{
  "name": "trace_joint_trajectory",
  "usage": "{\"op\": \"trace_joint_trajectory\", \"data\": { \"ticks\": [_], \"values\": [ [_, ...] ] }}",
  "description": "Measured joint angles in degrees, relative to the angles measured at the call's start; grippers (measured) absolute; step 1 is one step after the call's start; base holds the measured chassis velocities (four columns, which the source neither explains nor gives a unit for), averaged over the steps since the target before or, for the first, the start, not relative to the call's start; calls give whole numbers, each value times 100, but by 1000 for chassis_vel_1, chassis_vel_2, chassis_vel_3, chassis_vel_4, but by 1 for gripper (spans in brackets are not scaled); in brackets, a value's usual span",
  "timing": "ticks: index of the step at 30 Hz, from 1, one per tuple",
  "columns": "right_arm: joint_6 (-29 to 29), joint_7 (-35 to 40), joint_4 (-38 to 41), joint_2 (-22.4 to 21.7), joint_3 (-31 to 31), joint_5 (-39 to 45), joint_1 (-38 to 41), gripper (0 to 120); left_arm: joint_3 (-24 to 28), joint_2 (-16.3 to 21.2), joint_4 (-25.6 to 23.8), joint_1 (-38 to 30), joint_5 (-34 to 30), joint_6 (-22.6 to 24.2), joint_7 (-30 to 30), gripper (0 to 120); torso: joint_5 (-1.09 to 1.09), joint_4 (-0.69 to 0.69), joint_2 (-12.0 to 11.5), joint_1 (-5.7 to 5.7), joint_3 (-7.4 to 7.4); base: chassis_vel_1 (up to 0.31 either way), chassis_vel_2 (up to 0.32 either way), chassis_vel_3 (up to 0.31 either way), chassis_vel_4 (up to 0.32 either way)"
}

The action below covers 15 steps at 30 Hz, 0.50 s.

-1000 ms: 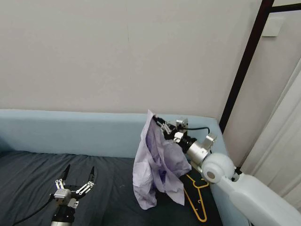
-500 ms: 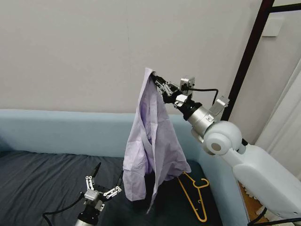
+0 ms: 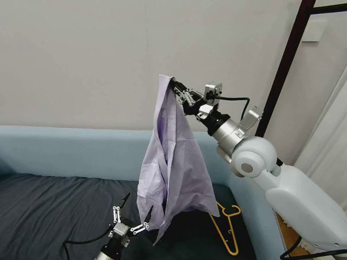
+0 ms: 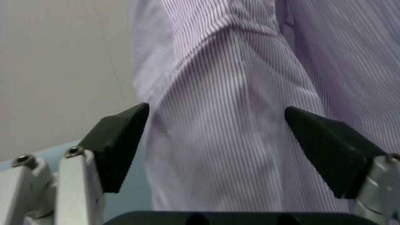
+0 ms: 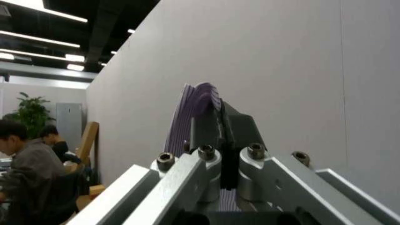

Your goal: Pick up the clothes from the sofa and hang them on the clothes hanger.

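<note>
A lilac striped shirt [image 3: 171, 168] hangs in the air above the sofa, pinched at its top by my right gripper [image 3: 175, 89], which is shut on it. In the right wrist view the fabric [image 5: 196, 101] sticks out between the closed fingers. My left gripper [image 3: 130, 216] is open low down, right at the shirt's lower hem. The left wrist view shows the striped cloth [image 4: 231, 108] just beyond its spread fingers [image 4: 119, 145], not gripped. A yellow clothes hanger [image 3: 226, 225] lies on the dark seat at the right end.
The sofa has a dark seat [image 3: 49, 216] and a pale blue backrest [image 3: 70, 151] against a plain wall. A black post [image 3: 282, 70] stands to the right, with a pale curtain [image 3: 331, 168] beyond it.
My right gripper has lifted the shirt from near the seat to well above the backrest. The left gripper has moved right, up to the shirt's hem.
</note>
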Motion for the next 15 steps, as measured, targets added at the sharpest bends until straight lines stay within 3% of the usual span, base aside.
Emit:
{"op": "trace_joint_trajectory", "data": {
  "ticks": [6, 15],
  "values": [
    [0, -9, 22, -40, 25, 6, -18, 0, 154, -106, 311, -166, -30, -85, 54, 60, 1, -1, 0, 0, 0, 0, 0, 0, 0],
    [3, 18, -51, -61, 136, -49, -140, 0, 116, -29, 303, -187, -225, -165, 50, 28, 1, 0, 0, 0, 0, 0, 0, 0, 0]
  ]
}}
